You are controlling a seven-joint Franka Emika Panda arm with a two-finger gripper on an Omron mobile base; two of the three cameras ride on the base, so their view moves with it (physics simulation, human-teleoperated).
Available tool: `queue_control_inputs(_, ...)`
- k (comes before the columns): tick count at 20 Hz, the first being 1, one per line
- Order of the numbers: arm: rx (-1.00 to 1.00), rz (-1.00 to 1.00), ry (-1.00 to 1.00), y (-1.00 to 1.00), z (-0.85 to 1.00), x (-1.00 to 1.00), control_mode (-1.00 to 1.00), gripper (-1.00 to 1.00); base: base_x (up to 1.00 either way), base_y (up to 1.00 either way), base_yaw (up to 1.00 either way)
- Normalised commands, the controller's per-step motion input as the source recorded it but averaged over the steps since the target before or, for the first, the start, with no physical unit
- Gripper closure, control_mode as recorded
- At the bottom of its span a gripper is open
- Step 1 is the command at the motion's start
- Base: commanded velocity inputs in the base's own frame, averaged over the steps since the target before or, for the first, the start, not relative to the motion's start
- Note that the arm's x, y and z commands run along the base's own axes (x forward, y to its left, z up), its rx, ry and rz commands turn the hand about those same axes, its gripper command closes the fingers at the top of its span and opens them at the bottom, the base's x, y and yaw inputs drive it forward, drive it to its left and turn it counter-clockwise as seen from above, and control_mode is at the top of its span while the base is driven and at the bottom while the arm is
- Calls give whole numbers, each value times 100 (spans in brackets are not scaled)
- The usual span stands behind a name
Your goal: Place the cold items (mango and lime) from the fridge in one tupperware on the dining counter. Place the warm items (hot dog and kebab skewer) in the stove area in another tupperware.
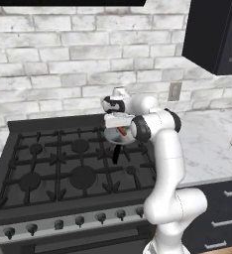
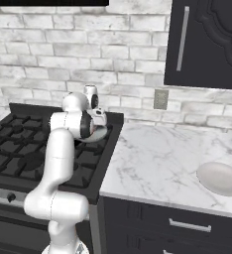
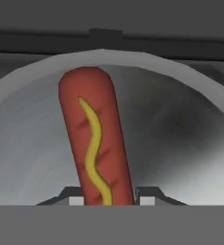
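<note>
A red hot dog (image 3: 97,143) with a yellow mustard line lies in a grey pan (image 3: 181,139) on the stove. My gripper (image 3: 109,198) reaches down into the pan, and its two dark fingertips (image 3: 145,196) press against either side of the hot dog's near end, shut on it. From the left base view the gripper (image 1: 119,128) sits over the pan (image 1: 130,139) at the stove's back right, with a bit of the red hot dog (image 1: 121,131) showing. The kebab skewer, mango, lime and tupperware are out of view.
The black gas stove (image 1: 63,168) has grates and front knobs. The pan's dark handle (image 1: 116,154) points toward me. A marble counter (image 2: 157,158) lies to the right, with a pale round dish (image 2: 219,178). A dark wall cabinet (image 2: 207,39) hangs above.
</note>
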Motion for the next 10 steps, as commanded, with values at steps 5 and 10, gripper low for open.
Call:
queue_control_inputs(5, 0, 0, -22, -4, 2, -62, -100, 100, 0, 0, 0)
queue_control_inputs(10, 0, 0, -33, -11, 39, -80, -100, 100, 0, 0, 0)
